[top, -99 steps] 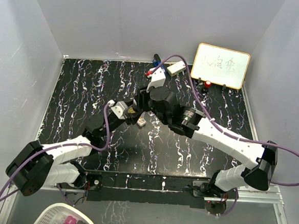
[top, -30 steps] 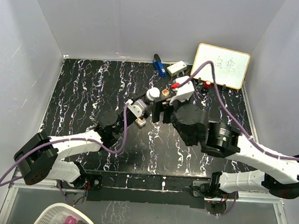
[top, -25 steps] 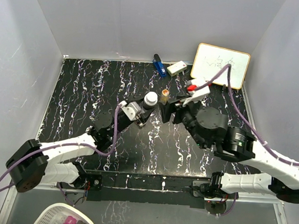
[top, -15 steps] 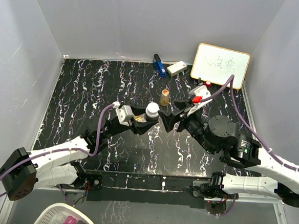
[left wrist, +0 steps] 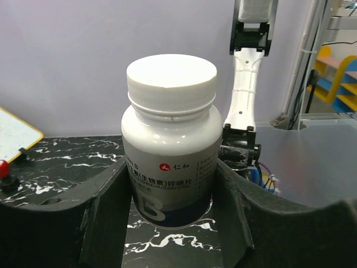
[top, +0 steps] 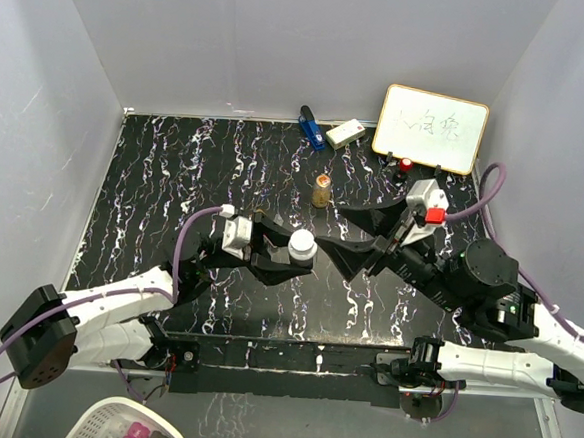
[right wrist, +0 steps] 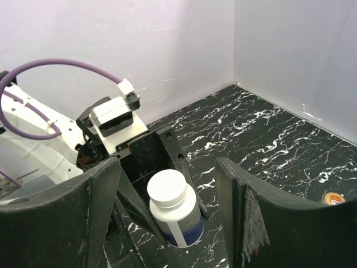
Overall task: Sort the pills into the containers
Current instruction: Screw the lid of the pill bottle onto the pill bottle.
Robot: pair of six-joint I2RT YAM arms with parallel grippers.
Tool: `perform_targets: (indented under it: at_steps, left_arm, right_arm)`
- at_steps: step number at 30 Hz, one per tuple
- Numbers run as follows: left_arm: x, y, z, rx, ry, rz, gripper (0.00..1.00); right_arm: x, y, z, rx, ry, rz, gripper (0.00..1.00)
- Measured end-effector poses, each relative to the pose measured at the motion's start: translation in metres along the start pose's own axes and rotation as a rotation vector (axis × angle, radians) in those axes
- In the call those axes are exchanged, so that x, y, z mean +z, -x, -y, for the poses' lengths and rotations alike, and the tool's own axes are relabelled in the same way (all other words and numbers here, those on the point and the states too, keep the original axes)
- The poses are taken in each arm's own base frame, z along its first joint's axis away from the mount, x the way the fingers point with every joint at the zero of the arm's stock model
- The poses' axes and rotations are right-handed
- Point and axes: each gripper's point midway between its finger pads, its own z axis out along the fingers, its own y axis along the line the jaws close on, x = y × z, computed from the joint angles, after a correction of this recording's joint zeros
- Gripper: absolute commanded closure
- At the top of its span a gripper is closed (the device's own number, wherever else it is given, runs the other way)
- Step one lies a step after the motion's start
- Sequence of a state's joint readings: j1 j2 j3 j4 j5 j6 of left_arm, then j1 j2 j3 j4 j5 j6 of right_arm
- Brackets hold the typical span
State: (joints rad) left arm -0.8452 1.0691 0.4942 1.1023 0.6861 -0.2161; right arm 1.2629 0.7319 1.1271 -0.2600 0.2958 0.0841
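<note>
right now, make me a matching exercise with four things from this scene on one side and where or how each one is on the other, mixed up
Things:
1. white-capped bottle
2. amber bottle
3. whiteboard
4. right fingers

Places or states:
a. open, nothing between them
b. at the back right of the table
c. gripped between the left fingers
d. standing upright on the table, touched by neither arm

Pairs: 1-c, 2-d, 3-b, 4-a

Left claw (top: 291, 255) has carried the white-capped bottle (top: 301, 245) nearer; right claw (top: 352, 241) withdrew, seemingly empty.
</note>
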Motion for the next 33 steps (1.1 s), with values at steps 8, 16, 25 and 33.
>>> perform_targets:
  at_steps: [8, 16, 25, 33]
  left_arm:
    - [0.003, -0.002, 0.008, -0.050, -0.056, 0.029, 1.00]
    - [0.003, 0.000, 0.015, -0.064, -0.090, 0.034, 1.00]
    - [0.002, -0.001, 0.019, -0.068, -0.113, 0.028, 1.00]
    - [0.002, -0.003, 0.021, -0.071, -0.127, 0.019, 1.00]
  right_arm:
    - [0.014, -0.037, -0.017, 0.006, 0.074, -0.090, 0.35]
    - [0.015, -0.058, -0.024, 0.007, 0.109, -0.144, 0.36]
    - [0.014, -0.054, -0.018, 0.014, 0.081, -0.131, 0.39]
    - [0.019, -0.062, -0.017, 0.007, 0.068, -0.153, 0.38]
